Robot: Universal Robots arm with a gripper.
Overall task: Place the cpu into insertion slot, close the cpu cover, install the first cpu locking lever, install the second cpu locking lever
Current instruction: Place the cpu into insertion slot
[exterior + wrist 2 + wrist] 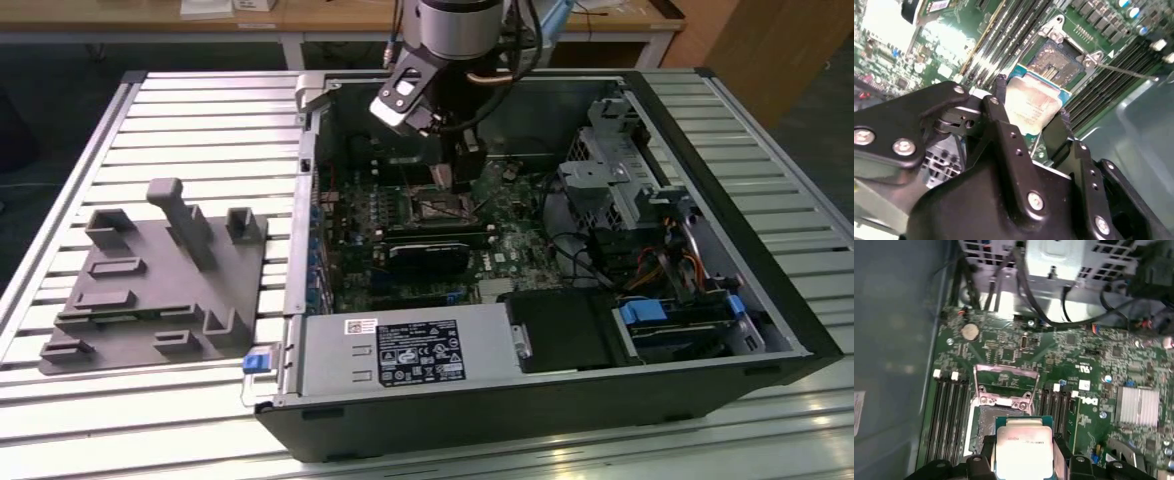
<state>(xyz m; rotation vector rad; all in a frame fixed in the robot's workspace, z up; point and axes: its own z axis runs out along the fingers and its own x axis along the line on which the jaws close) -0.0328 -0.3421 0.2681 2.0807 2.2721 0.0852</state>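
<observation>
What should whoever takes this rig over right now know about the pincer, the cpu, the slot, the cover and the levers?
Pincer: shut on the cpu, gripping it by two opposite edges, metal face towards the wrist cameras.
Cpu: held over the motherboard, beside and above the insertion slot, not in it.
Slot: bare, nothing seated.
Cpu cover: flipped up, open.
Levers: a thin metal rod, apparently one of them, juts out beside the slot, unlatched.
Done: cpu picked up and brought to the slot.
Left: seating the cpu, closing the cover, both levers.

Dull silvery metal cpu (1024, 449)
</observation>
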